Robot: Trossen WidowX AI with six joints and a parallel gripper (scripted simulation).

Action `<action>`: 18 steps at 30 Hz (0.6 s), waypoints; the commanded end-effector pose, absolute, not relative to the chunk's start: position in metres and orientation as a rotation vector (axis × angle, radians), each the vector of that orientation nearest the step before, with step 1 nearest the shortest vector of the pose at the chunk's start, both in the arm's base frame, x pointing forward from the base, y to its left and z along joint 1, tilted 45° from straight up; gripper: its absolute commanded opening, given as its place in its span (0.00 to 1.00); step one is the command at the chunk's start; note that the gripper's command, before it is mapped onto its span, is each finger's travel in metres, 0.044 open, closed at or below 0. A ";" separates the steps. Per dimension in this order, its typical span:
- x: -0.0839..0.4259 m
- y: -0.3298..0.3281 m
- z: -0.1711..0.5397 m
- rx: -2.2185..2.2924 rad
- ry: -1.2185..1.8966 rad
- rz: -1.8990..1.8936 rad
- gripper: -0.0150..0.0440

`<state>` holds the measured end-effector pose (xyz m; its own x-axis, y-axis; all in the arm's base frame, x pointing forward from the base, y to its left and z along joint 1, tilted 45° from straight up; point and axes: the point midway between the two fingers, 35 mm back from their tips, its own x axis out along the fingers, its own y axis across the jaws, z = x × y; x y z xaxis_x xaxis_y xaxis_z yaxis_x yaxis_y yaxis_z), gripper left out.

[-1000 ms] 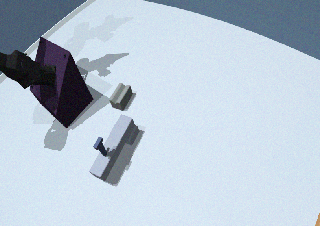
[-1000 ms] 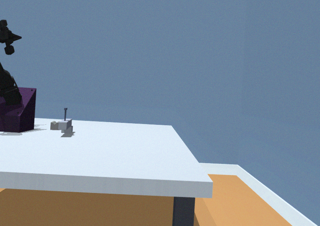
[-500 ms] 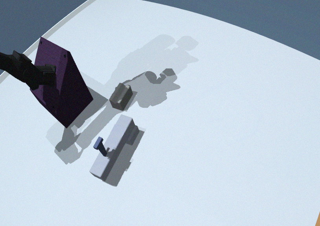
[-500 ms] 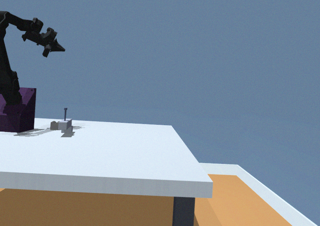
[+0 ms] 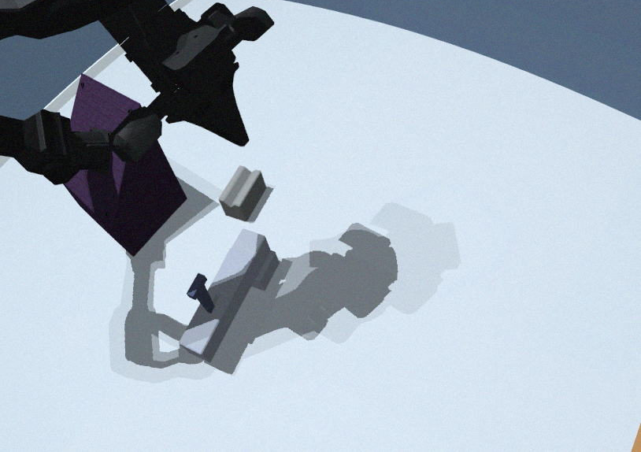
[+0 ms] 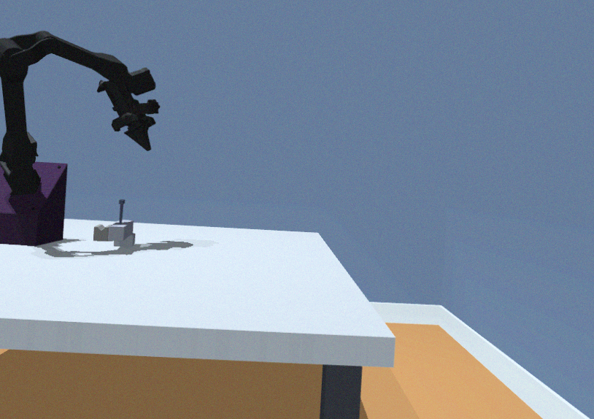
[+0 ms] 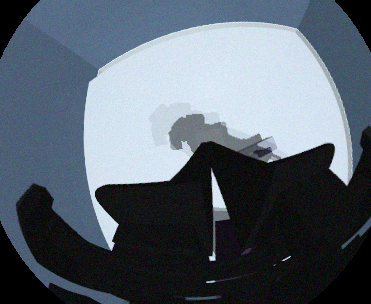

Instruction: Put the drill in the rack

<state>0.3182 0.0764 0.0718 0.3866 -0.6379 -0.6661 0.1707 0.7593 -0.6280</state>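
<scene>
My gripper (image 5: 243,142) (image 6: 148,148) (image 7: 206,147) is shut and empty, pointing down, high above the table. A long pale lavender block (image 5: 236,261) (image 6: 117,231) stands below it, partly in the arm's shadow. A dark blue pin with a cross-piece on top (image 5: 203,295) (image 6: 121,210) (image 7: 263,151) stands upright from the block; I cannot tell whether it is the drill or the key. A lower grey piece (image 5: 265,271) (image 6: 128,239) shows at the block's side. The rack, a small grey grooved block (image 5: 242,190) (image 6: 100,232), stands near the block's far end; its groove is bare.
The purple arm base (image 5: 152,195) (image 6: 49,205) stands to the left of the blocks in the top and exterior views. The white table (image 5: 454,355) (image 6: 222,285) (image 7: 262,73) bears the arm's shadow beside the long block. The table's edge (image 6: 198,332) shows in the exterior view.
</scene>
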 end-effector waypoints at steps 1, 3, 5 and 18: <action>0.312 0.012 0.068 -0.587 1.268 -0.598 0.25; 0.304 -0.020 0.066 -0.609 1.380 -0.613 0.25; 0.293 -0.049 0.065 -0.619 1.495 -0.618 0.25; 0.277 -0.085 0.063 -0.610 1.631 -0.616 0.25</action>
<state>0.2775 -0.0828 0.0648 -0.1308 -0.6936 -0.7084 -0.0480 0.7181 -0.6943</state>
